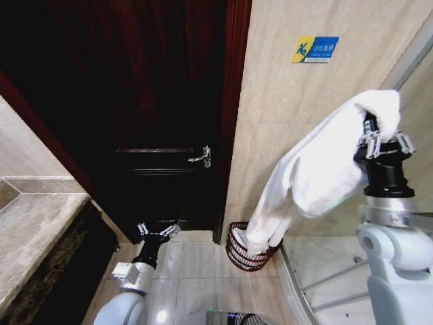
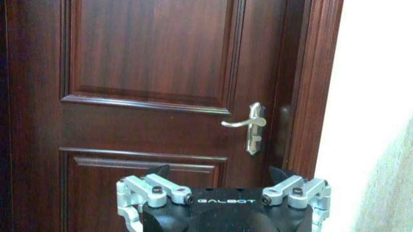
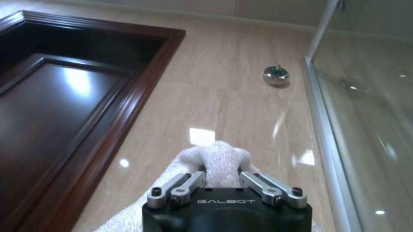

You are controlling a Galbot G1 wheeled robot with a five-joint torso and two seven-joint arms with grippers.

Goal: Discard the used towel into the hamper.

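Your right gripper [image 1: 384,143] has its fingers clamped on the towel [image 1: 318,176] high above the hamper [image 1: 249,249], left gripper [image 1: 159,234] fingers apart; release now and it could drape over the rim

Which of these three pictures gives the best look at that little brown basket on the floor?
The head view: the hamper stands on the floor tiles by the door frame, with the end of the white towel hanging into it from the right pincer. The left wrist view looks at the door, the right wrist view at the wall.
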